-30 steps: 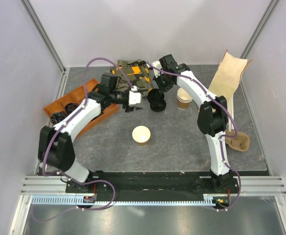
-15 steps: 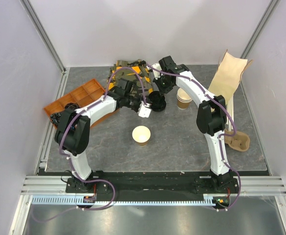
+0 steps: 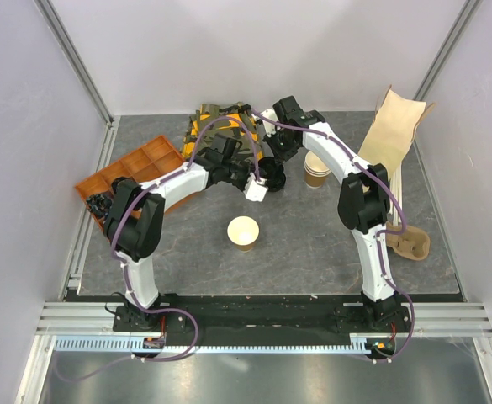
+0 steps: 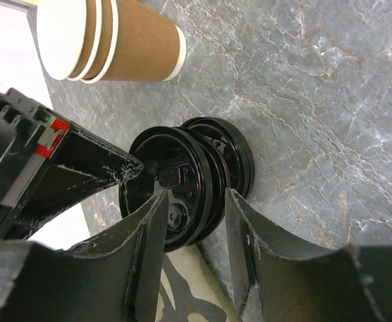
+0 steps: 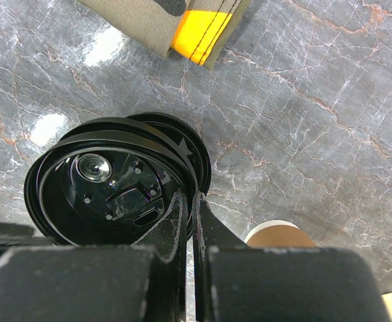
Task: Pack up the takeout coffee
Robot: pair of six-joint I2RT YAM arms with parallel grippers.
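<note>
No lidded coffee cup shows. A lidless brown paper cup (image 3: pixel 243 233) stands upright mid-table. A stack of black lids (image 3: pixel 269 175) lies on its side near the back; it also shows in the left wrist view (image 4: pixel 189 181) and the right wrist view (image 5: pixel 108 181). My right gripper (image 3: pixel 273 160) (image 5: pixel 190 198) is shut on the rim of the end lid. My left gripper (image 3: pixel 262 181) (image 4: pixel 196 198) is open, one finger on either side of the stack's edge, not closed on it.
A stack of lidless tan cups (image 3: pixel 316 169) (image 4: pixel 108 47) stands just right of the lids. A camouflage bag (image 3: pixel 224 126) lies behind, an orange divided tray (image 3: pixel 136 168) at left, a paper bag (image 3: pixel 394 126) and a brown cup carrier (image 3: pixel 410 244) at right.
My left arm has come down and a little right to the lid stack, and its fingers now straddle it. The right arm and the lids have not moved.
</note>
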